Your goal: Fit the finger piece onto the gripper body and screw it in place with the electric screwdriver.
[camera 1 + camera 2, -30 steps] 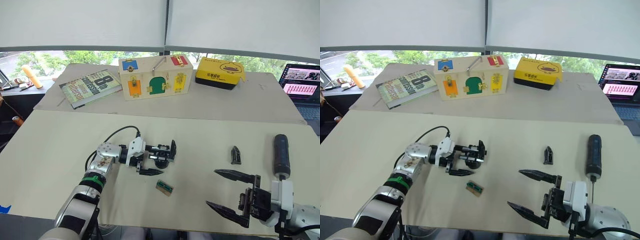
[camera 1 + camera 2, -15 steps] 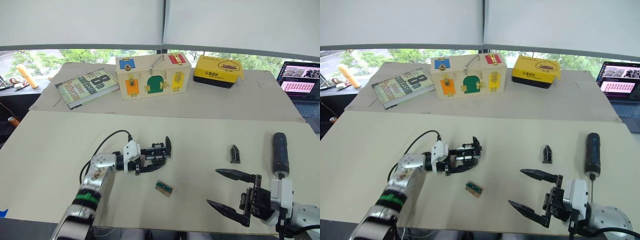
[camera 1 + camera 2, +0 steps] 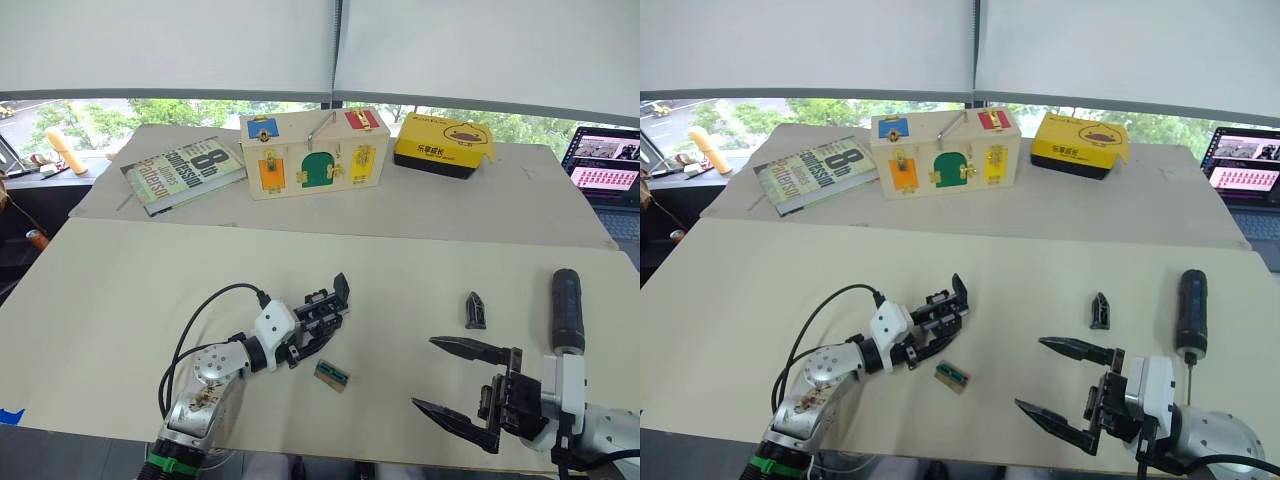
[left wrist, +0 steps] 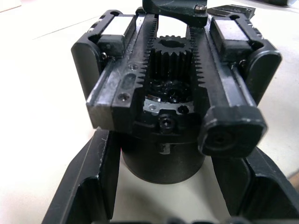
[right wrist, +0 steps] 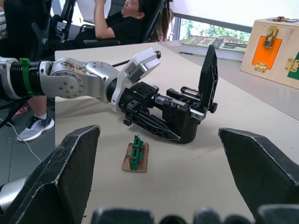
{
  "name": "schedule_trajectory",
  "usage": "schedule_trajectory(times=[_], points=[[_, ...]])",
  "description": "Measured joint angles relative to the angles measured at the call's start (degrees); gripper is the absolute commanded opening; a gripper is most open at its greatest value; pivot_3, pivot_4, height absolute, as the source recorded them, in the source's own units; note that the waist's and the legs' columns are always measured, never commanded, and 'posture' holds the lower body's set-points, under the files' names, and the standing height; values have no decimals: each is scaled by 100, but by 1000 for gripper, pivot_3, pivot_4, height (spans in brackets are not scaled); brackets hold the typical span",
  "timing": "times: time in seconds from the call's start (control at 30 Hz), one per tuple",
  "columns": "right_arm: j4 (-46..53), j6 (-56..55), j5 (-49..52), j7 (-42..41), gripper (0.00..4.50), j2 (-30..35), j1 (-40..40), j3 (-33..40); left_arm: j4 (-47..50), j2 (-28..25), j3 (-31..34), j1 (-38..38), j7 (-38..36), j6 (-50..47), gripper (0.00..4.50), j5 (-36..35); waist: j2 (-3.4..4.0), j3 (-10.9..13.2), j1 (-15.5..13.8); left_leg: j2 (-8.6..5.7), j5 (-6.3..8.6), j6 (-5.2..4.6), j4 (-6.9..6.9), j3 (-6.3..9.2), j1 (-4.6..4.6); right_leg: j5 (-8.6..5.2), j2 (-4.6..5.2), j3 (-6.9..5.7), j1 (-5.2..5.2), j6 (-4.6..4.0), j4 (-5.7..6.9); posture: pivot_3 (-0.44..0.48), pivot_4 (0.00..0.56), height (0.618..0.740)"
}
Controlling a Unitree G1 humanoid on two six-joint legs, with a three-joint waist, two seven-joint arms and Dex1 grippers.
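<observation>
Since a second ago my left gripper (image 3: 318, 322) has turned almost in place over the cream table (image 3: 120, 290), turning the gripper body (image 3: 940, 312) with it; my right gripper (image 3: 455, 385) has not budged. My left fingers (image 4: 91, 179) are pinched on the body's round base. The left wrist view reveals its toothed racks and central gear, which the head views cannot resolve. The right wrist view shows the body resting on the table, one finger already standing on it. My right fingers are spread wide, holding nothing. The finger piece (image 3: 474, 309) lies near the electric screwdriver (image 3: 567, 310); the tan-and-green block (image 3: 331, 375) lies just beside the body.
</observation>
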State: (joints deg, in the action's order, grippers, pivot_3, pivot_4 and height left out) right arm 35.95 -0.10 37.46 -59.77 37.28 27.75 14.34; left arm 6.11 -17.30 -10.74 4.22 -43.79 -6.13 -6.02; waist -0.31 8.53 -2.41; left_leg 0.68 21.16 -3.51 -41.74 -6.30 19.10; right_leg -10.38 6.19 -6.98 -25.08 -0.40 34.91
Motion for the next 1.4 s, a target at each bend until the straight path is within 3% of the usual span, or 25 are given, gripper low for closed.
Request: schedule_trajectory(times=[0.03,0.1,0.2,0.4,0.63,0.93,1.2,1.3,1.37,1.4], points=[[6,22,5,2,4500,6,-10,1,16,-7,-25,-4,13,-26,2287,-12,0,0,1,0,0,0,0,0,-1,0,0,-1,1,0,0,0,150,740],[14,48,16,2,4500,7,-27,1,20,-50,-35,-4,6,-51,3343,-73,0,0,4,0,0,0,0,-1,-1,0,0,0,0,0,0,0,150,740],[17,52,29,6,4500,7,-54,1,46,-204,-44,4,-116,-60,4453,-131,2,-1,14,1,0,0,1,-1,-3,-1,-1,-2,0,-1,1,0,150,740],[25,52,30,28,4500,6,-88,1,-255,-786,75,221,-710,112,4453,-379,4,-2,42,3,-5,10,0,-4,-9,-2,-11,-4,-2,-6,8,0,150,740],[37,52,26,80,4500,-2,-101,4,-1839,-1457,307,1249,-2034,622,4453,-701,7,-1,20,1,-7,12,0,-8,-6,-1,-13,-6,-2,-10,10,0,150,740],[70,52,1,128,4500,3,-121,21,-3827,-766,-177,2764,-3716,1612,4453,-680,3,1,35,-39,-9,12,-10,-11,7,2,-38,-6,-1,7,3,0,150,740],[109,47,-15,124,4500,0,189,254,-4850,-334,-281,3301,-4166,2296,4453,-454,0,2,95,-31,-10,14,-11,-9,4,1,-42,3,2,10,5,0,150,740],[181,46,-18,124,4500,-11,284,262,-5094,-317,-269,3390,-4241,2550,3621,-416,0,2,111,-29,-10,14,-12,-9,-1,1,-40,7,4,10,6,0,150,740],[216,36,-20,126,4500,-45,294,267,-5219,-319,-224,3411,-4242,2732,2617,-398,0,2,123,-27,-10,13,-13,-8,-3,2,-39,9,5,9,6,0,150,740],[218,31,-21,126,4500,-62,298,267,-5257,-321,-197,3411,-4256,2796,2338,-388,1,2,132,-25,-10,13,-13,-8,-3,2,-38,9,5,9,7,0,150,740]])
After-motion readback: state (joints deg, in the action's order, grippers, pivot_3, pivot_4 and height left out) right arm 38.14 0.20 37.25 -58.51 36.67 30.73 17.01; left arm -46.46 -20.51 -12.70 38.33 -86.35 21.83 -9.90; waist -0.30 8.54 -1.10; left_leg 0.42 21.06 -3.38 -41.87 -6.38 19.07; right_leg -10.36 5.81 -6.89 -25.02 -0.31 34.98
